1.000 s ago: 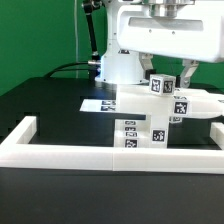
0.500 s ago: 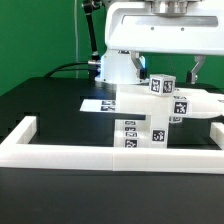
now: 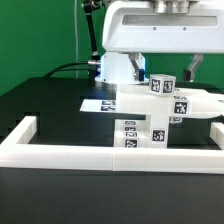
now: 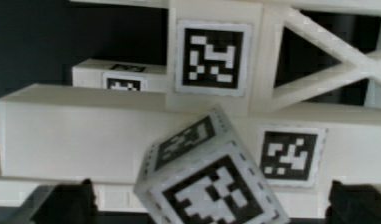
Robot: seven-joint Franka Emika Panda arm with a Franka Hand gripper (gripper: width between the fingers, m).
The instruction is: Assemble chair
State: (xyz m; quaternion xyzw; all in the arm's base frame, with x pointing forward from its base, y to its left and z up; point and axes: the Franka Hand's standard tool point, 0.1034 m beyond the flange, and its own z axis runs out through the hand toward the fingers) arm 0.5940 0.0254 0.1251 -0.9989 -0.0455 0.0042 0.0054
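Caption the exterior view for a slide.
Open gripper hovers over the partly assembled white chair inside the white border frame on a black table.

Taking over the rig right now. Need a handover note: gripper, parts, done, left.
Gripper: open, jaws either side of the small tagged block, not clamping it.
Parts: the partly built chair stands against the front rail of the border frame, with the marker board behind it. The block appears to rest on top of the chair and is tilted in the wrist view.
Done: several pieces look joined.
Left: the block probably needs seating square. The chair is not finished.
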